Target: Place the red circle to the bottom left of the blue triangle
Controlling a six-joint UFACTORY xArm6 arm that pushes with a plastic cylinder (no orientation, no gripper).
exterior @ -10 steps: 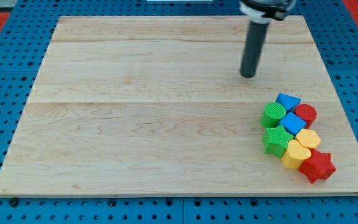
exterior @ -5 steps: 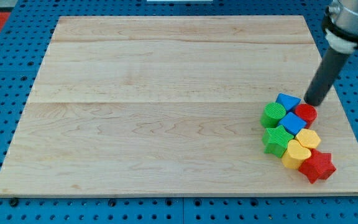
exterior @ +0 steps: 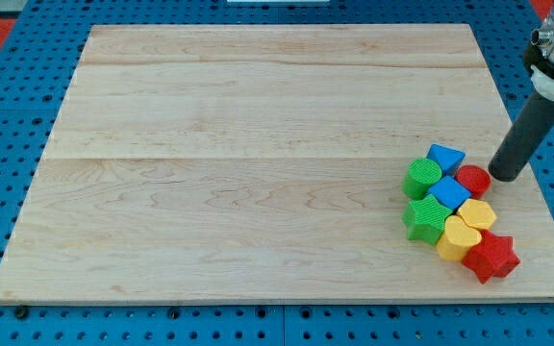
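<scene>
Camera view: the red circle [exterior: 472, 179] is round, with no long axis or heading to tell, lying near the board's [exterior: 258, 115] right edge, touching the blue triangle [exterior: 445, 158] at its upper left. Blue cube [exterior: 451, 191], green circle [exterior: 421, 177], green star [exterior: 426, 219], yellow blocks [exterior: 476, 213] and red star [exterior: 491, 257] crowd below-left. My tip [exterior: 504, 176], jawless, stands just right of it.
</scene>
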